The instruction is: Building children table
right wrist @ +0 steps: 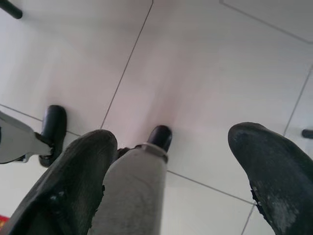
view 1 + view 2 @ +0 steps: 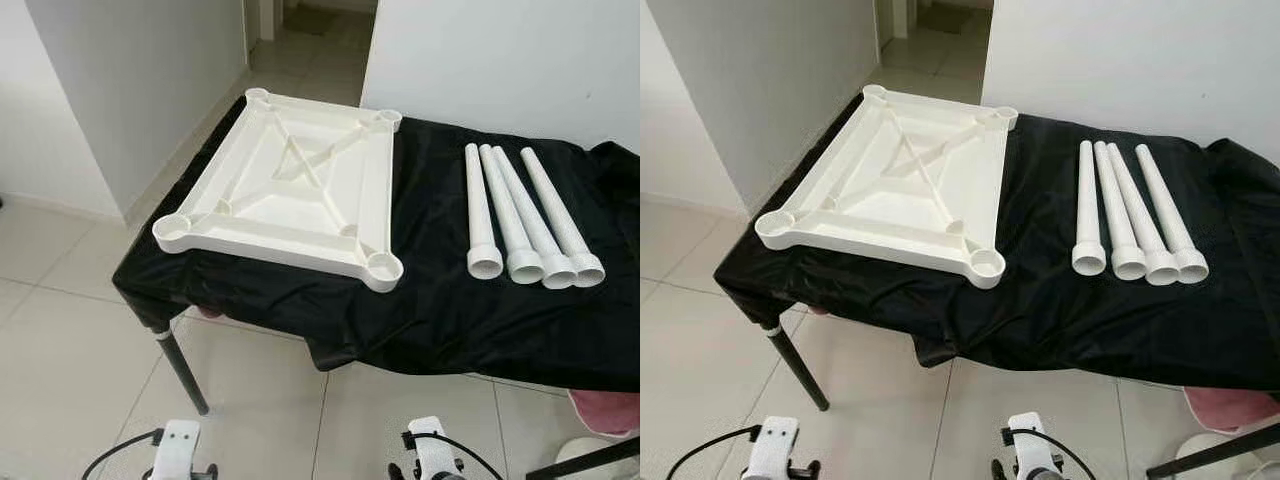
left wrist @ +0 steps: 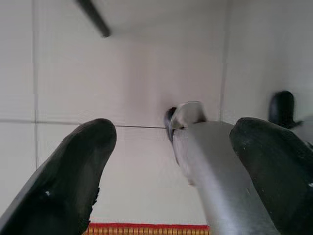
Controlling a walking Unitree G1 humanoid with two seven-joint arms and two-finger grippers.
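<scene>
Table frame [image 2: 285,190]: upside down on black-draped tabletop [image 2: 420,300], corner sockets empty.
Legs [image 2: 525,220]: four side by side, right of frame.
Left end effector [image 3: 171,171]: released, above floor.
Right end effector [image 1: 171,181]: released, above floor.

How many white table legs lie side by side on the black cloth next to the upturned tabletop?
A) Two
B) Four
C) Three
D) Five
B: four white legs lie in a row on the black cloth, to the right of the upturned tabletop, which has four empty corner sockets.
</scene>
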